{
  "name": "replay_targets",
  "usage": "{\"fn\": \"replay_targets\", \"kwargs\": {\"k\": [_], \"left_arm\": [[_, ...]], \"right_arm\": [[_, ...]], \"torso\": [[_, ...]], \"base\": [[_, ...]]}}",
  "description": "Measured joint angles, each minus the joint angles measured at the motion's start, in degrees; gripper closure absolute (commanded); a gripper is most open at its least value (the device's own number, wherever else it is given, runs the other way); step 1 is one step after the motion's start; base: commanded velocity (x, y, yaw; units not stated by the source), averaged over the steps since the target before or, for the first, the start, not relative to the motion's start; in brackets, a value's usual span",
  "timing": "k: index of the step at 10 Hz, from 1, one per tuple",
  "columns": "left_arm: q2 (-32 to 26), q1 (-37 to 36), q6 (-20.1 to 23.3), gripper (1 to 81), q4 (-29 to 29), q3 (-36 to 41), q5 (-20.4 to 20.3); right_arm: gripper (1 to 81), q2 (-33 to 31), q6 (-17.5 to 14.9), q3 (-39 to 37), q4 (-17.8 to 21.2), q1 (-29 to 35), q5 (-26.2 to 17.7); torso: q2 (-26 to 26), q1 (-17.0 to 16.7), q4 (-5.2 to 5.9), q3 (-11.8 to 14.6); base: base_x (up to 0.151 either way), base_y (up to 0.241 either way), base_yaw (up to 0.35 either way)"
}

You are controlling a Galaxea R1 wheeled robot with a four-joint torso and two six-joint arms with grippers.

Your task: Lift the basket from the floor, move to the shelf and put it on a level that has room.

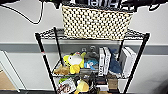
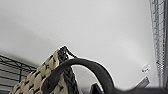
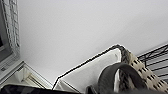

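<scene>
I have the basket (image 1: 96,22) over the shelf's (image 1: 45,60) top level (image 1: 47,34), its base about at the wire grid. Whether my grippers are clenched, I cannot tell.

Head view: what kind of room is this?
Probably an office or lab storeroom corner, though little of it shows. A black wire shelf stands against a plain white wall, its lower tiers packed with plush toys and boxes, the basket at its top tier.
</scene>
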Motion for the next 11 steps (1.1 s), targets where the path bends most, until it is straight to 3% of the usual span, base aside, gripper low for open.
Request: {"fn": "replay_targets", "kwargs": {"k": [3, 11], "left_arm": [[4.9, 0.0, 0.0, 81.1, 4.3, -6.0, 2.8], [10.9, 5.6, 2.8, 81.1, 6.5, -18.7, 4.1]], "right_arm": [[81.1, 3.0, -3.6, -7.3, 0.0, -0.3, -0.7], [81.1, 7.9, -7.1, -18.4, 0.5, -5.1, 1.5]], "torso": [[0.0, 0.0, 0.0, 0.0], [0.1, 0.0, 0.0, 0.0]], "base": [[0.0, 0.0, 0.0], [0.0, 0.0, 0.0]]}}
